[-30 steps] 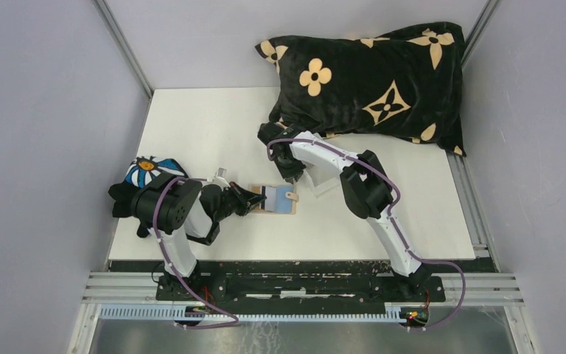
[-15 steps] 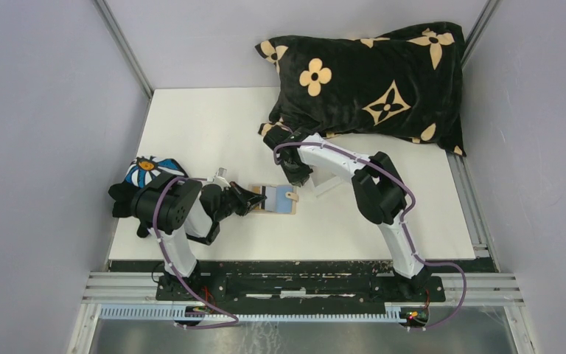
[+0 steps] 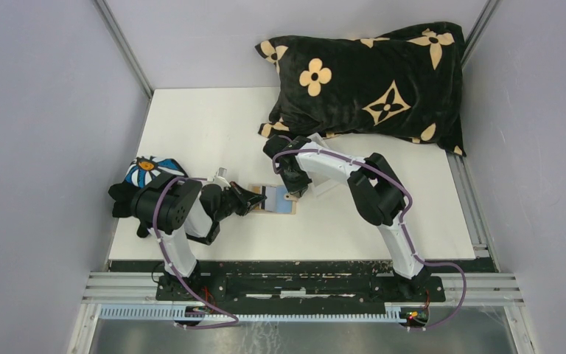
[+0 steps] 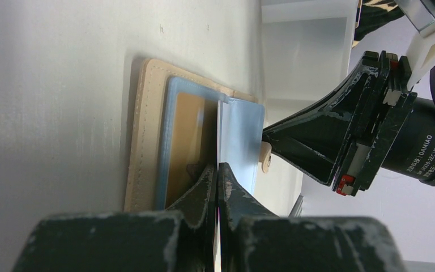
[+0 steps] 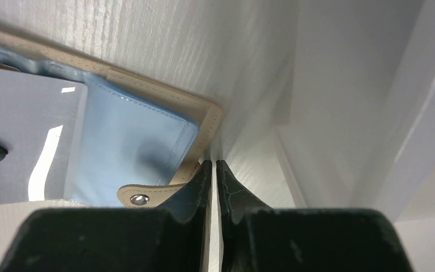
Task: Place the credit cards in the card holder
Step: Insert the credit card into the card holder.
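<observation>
While pinching one greyish card (image 5: 28,136) in the left gripper (image 4: 216,170) at the mouth of the card holder (image 4: 141,141), bracing with the closed right gripper (image 5: 214,164), seems mid-insertion, not yet seated.

Readable print is showing in one spot only: the black motor housing (image 4: 425,144) sitting right behind the fingers of the right gripper (image 4: 265,135), caught by the left wrist camera. White lettering is running sideways along it: "DAMIAO", beside it "DC 24V", plus a model line ending in "V1.1". The start of that model line is coming out too small to read.
</observation>
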